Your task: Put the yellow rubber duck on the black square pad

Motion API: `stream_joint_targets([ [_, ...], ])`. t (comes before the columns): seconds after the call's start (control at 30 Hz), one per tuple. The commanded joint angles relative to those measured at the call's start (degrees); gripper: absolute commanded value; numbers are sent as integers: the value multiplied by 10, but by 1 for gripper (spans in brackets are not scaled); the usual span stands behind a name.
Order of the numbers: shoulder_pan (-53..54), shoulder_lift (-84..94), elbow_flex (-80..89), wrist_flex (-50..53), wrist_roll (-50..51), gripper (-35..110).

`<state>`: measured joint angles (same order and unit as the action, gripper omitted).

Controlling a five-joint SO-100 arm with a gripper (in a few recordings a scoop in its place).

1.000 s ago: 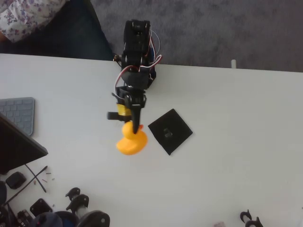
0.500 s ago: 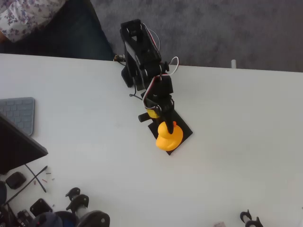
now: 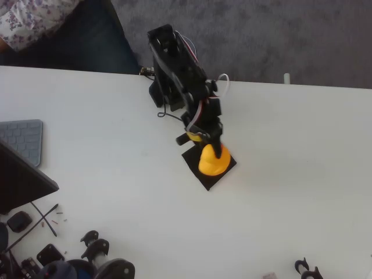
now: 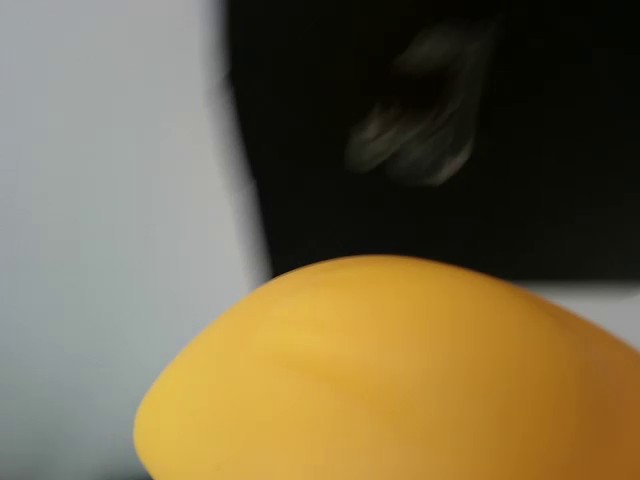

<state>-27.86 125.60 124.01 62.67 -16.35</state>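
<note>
taking the black square pad as the landmark and reading the overhead view from left to right: well to the left of the pad, at the table's edge, lie a grey keyboard and the dark laptop corner, with a scatter of small dark parts below them, none of it near the work. the black arm reaches down from above and left of the pad, and its gripper sits over the pad's upper right part, clamped on the yellow rubber duck, one dark finger lying across the duck's top. the duck hangs over the right half of the pad, covering its centre and right corner, while the pad's left and lower corners show bare. in the wrist view the duck's rounded body fills the bottom, with the pad and its blurred grey mark beyond it and white table to the left. whether the duck already touches the pad cannot be told. the step in hand looks like the carry ending and the placing beginning; the next move calls for lowering the duck straight down until it rests on the pad, then parting the fingers and lifting clear without nudging it off the right edge.
</note>
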Motion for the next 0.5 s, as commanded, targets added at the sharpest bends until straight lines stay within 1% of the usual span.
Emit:
stream_joint_targets([
  [0.0, -52, -43, -27, 5, -1, 13],
  [0.1, -60, -69, -28, 4, 0, 13],
  [0.47, -41, -72, -19, 7, -3, 13],
])
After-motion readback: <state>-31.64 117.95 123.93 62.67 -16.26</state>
